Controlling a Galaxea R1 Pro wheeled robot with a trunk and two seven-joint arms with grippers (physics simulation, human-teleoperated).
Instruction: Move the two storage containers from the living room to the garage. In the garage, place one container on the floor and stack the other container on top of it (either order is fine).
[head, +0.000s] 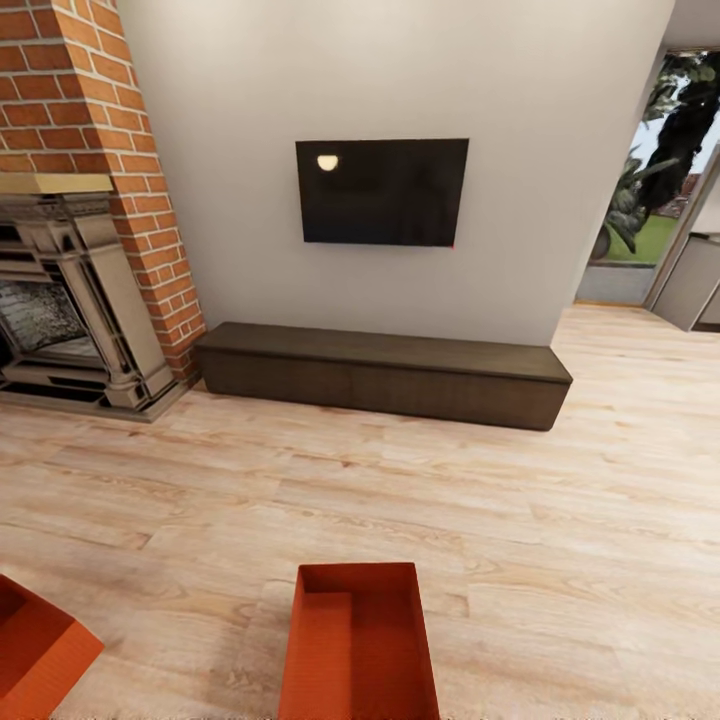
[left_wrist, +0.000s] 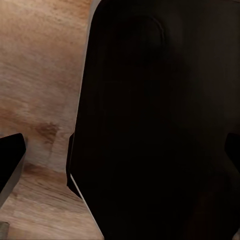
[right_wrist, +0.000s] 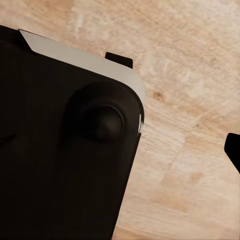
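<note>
Two orange-red bins are sitting on the wood floor (head: 560, 520) before the cabinet (head: 385, 375) and TV (head: 382, 192), one bin (head: 358, 645) central and showing nothing inside, the other bin (head: 35, 645) being cut off at the corner, while dark robot bodywork (left_wrist: 160, 125) is blocking both wrist views, so I cannot tell how either arm's jaws stand.

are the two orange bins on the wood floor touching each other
Apart. The head view shows a wide strip of bare wood floor between the middle storage container and the other storage container at the lower left corner.
</note>
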